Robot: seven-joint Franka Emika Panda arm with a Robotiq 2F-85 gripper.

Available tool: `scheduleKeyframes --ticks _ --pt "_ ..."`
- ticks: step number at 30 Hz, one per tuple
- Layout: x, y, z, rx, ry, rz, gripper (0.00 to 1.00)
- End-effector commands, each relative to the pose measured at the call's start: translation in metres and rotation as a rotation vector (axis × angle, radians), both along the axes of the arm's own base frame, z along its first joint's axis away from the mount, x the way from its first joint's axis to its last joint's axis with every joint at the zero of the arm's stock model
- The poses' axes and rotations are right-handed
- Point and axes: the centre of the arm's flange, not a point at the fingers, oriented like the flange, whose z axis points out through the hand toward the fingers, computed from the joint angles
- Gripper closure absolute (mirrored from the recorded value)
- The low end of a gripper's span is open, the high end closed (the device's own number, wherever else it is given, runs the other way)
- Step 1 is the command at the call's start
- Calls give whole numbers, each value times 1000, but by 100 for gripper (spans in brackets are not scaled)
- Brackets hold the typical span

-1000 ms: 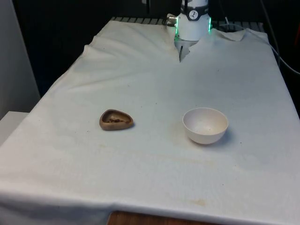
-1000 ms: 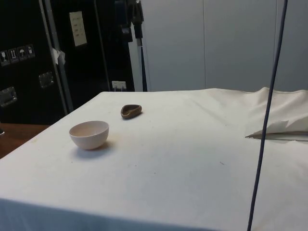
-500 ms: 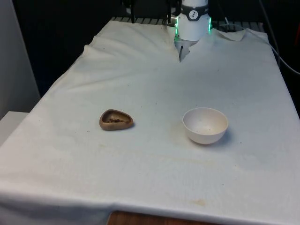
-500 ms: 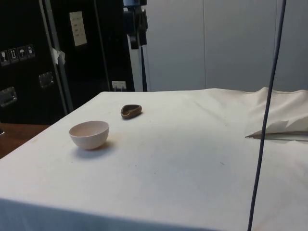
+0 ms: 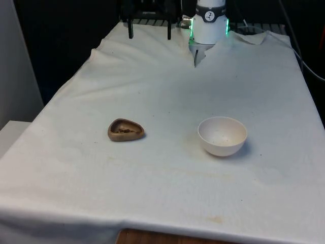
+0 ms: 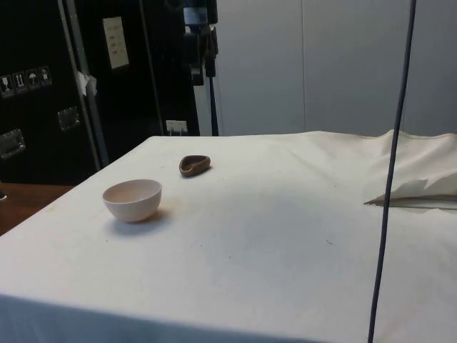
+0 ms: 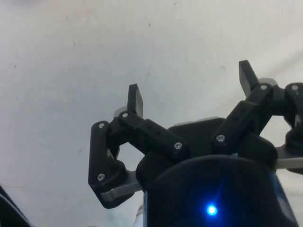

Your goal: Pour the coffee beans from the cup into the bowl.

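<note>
A small brown cup (image 5: 125,130), shallow and rounded-triangular, lies on the white cloth at the front view's left with dark coffee beans in it. The side view has this cup (image 6: 194,165) farther back on the table. A white bowl (image 5: 222,135) stands to the front view's right of the cup, upright; in the side view the bowl (image 6: 132,199) is at the near left. My gripper (image 5: 150,30) hangs open high over the middle of the table, well away from the cup. The side view shows the gripper (image 6: 202,71) above the cup. Nothing sits between the fingers (image 7: 136,100).
The cloth has a slit and folds near the robot's base (image 5: 195,57) and a rumpled bulge (image 6: 418,187) at the side view's right. A dark cable (image 6: 389,186) hangs down in front of the side camera. Bare wood (image 5: 152,238) shows at the table's near edge.
The gripper has come down into the front view at the top and shifted towards that view's left. In the side view it sits lower. Cup and bowl have not moved.
</note>
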Motion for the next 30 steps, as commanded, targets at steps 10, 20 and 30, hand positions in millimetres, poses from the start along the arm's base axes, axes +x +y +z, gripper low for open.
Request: scheduleKeyframes --ticks 10,20,30 --pt "7 -11 -17 -6 -1 -14 0" --pt "6 -17 -27 24 -13 -23 0" --pt "6 -19 -50 28 -24 -20 0"
